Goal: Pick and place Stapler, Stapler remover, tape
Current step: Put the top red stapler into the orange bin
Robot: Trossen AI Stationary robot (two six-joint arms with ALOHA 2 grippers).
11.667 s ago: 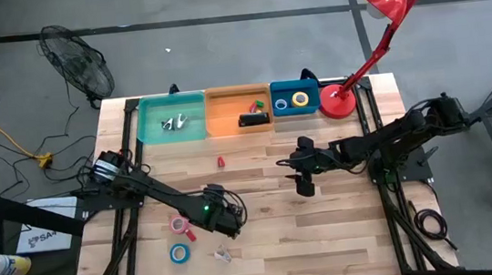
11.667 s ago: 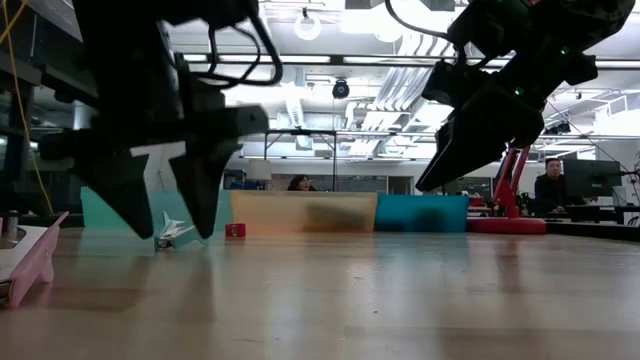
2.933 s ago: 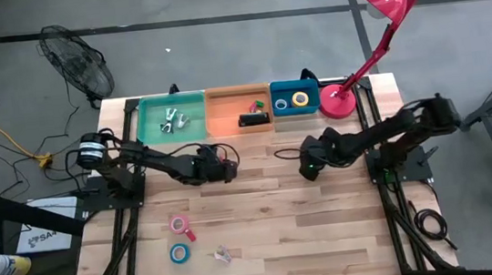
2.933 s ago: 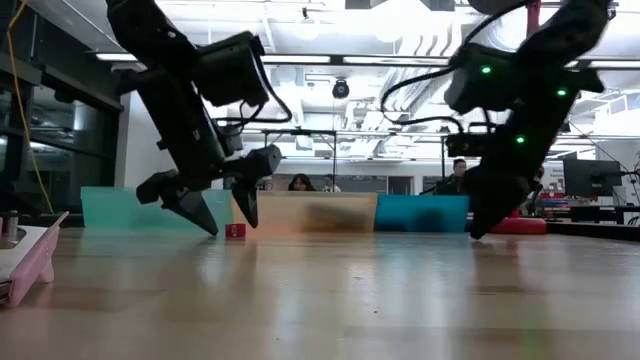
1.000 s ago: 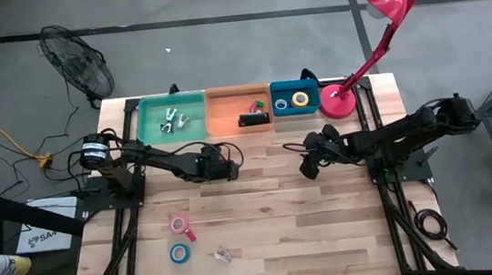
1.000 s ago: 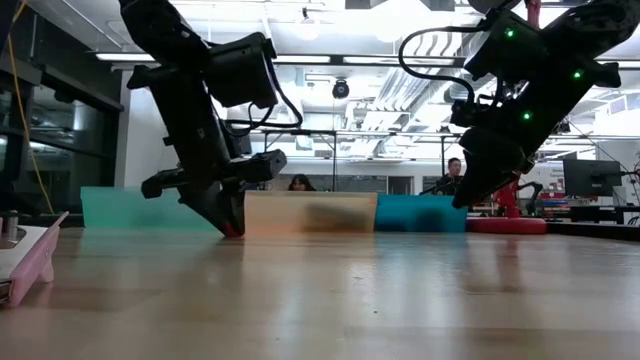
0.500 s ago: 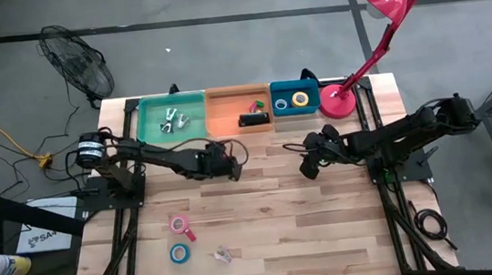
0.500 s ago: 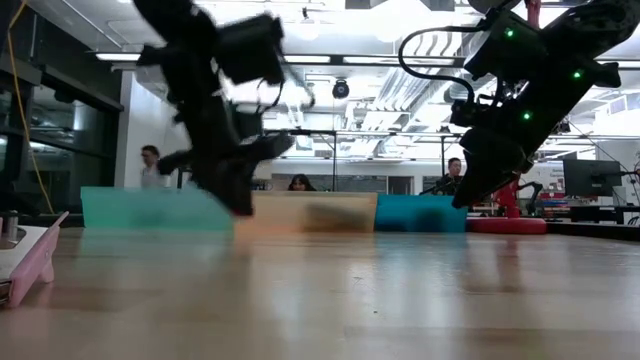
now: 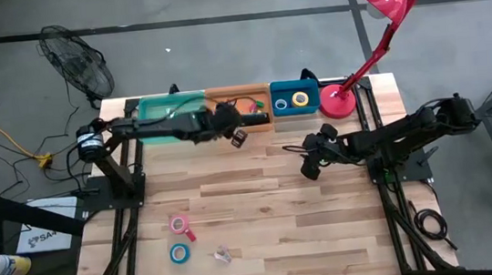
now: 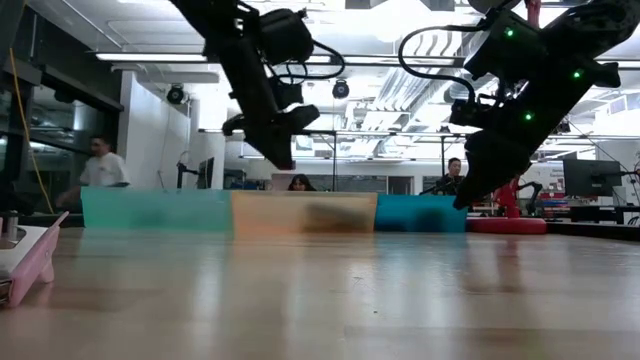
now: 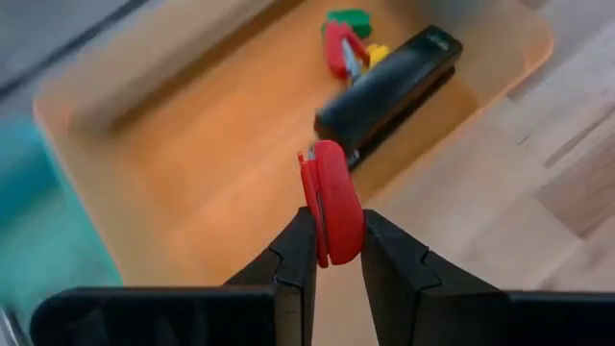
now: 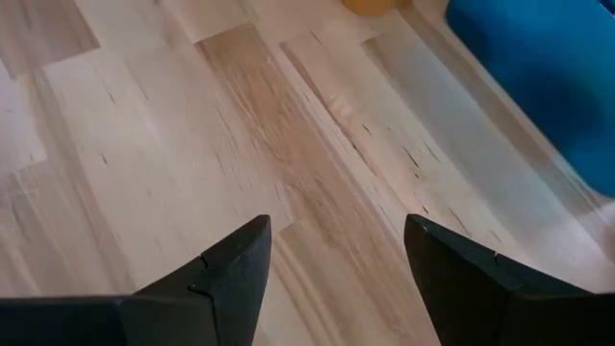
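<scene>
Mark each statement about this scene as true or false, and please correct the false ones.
1. The left pincer holds a small red staple remover. True.
2. The black stapler lies on the bare table. False: it lies in the orange tray.
3. The right pincer is open and holds nothing. True.
4. The blue tray holds no tape. False: a yellow tape roll and a blue tape roll lie in it.
5. A pink tape roll lies on the table, apart from the trays. True.
</scene>
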